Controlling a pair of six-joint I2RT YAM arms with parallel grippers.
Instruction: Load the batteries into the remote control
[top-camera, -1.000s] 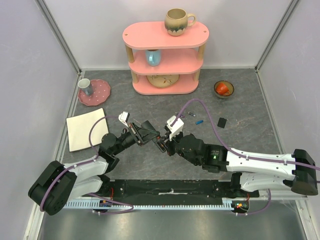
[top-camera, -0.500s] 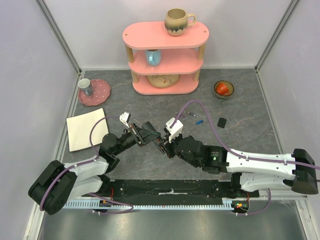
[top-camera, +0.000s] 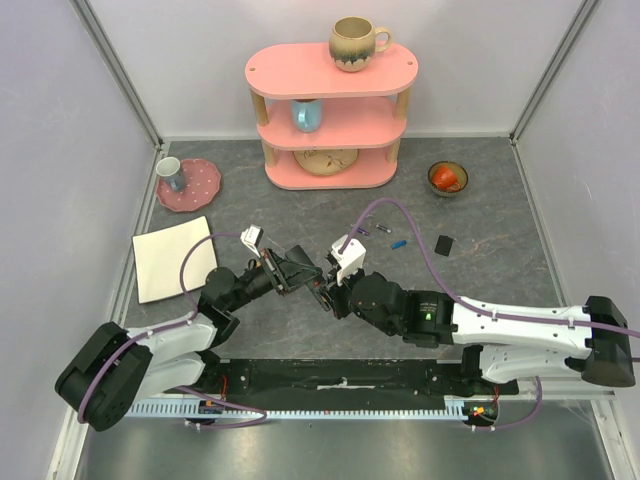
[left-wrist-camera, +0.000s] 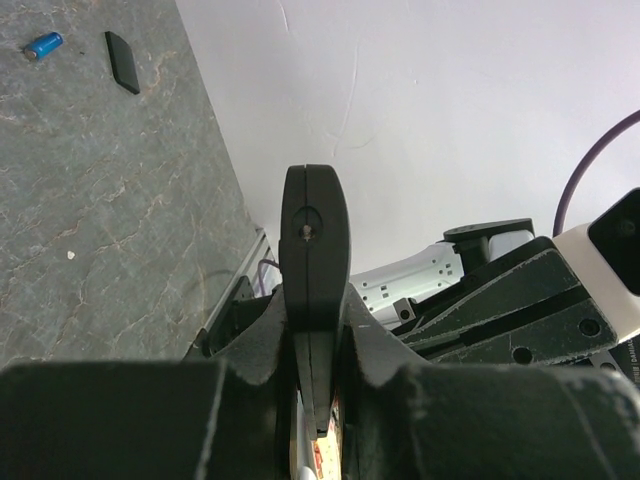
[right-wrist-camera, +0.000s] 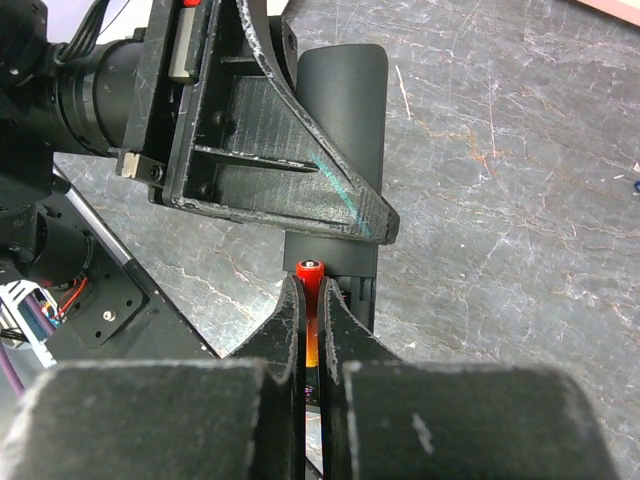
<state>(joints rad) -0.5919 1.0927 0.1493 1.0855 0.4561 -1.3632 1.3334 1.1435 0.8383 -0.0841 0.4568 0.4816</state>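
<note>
Left fingers (left-wrist-camera: 275, 325): clamped on remote (left-wrist-camera: 313, 240).
Right fingers (right-wrist-camera: 292, 310): pinching red battery (right-wrist-camera: 310, 268) (tip near remote's end).
Pending: insertion; blue battery (top-camera: 399, 243) loose on tabletop (top-camera: 480, 200).

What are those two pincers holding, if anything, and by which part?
Left pincer grips the remote control around its middle; right pincer pinches a red-orange battery by its body, tip exposed.

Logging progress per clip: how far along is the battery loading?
Done: the black cover piece lies off on the table. In hand: left gripper clamps the remote control, right gripper pinches the red-orange battery at its bay. Left: seating it, plus the loose blue battery.
</note>
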